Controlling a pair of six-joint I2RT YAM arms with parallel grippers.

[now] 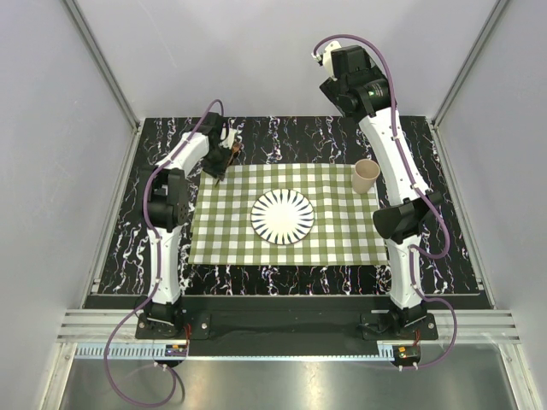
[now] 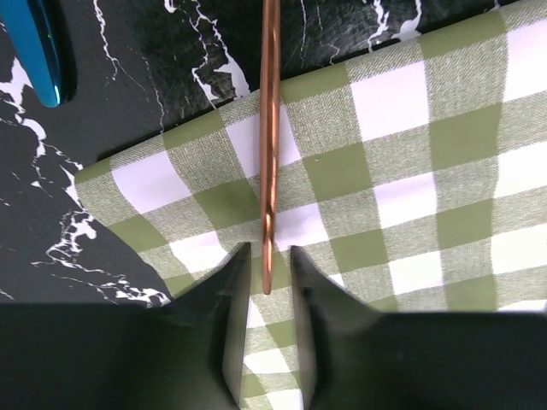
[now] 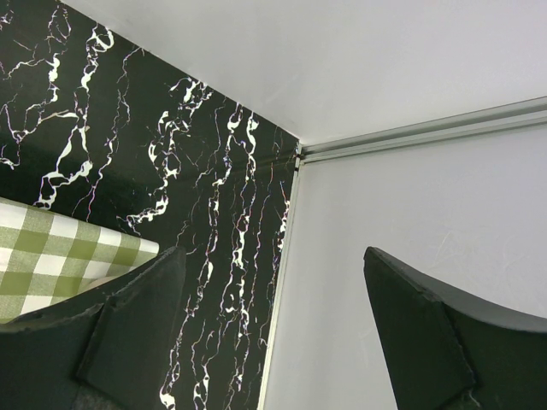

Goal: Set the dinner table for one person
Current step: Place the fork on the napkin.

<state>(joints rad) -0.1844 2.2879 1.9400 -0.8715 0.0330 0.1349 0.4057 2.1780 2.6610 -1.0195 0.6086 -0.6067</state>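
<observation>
- Across the near edge and far beyond it spreads the dinner table, a large rectangular black surface (image 1: 282, 278) with white marble-like veins.
- At its middle, a green-and-white checked cloth (image 1: 222, 231) lies flat.
- On the centre of the cloth sits a round white plate (image 1: 282, 216) with black stripes fanning out from its middle.
- Farther back, a beige paper cup (image 1: 366, 177) stands upright at the cloth's far right corner.
- At the cloth's far left corner, the left pincer (image 2: 267, 256) points down. Its two black fingers closely flank the end of a thin copper-coloured utensil handle (image 2: 270, 128). They are not clenched on it.
- The handle extends over the cloth's edge and the black surface beyond.
- Near it, but apart, the tip of a shiny blue object (image 2: 38, 51) shows on the black surface.
- Highest and farthest, the right pincer (image 3: 273, 252) hangs raised over the far right corner, fingers spread wide, grasping nothing.
</observation>
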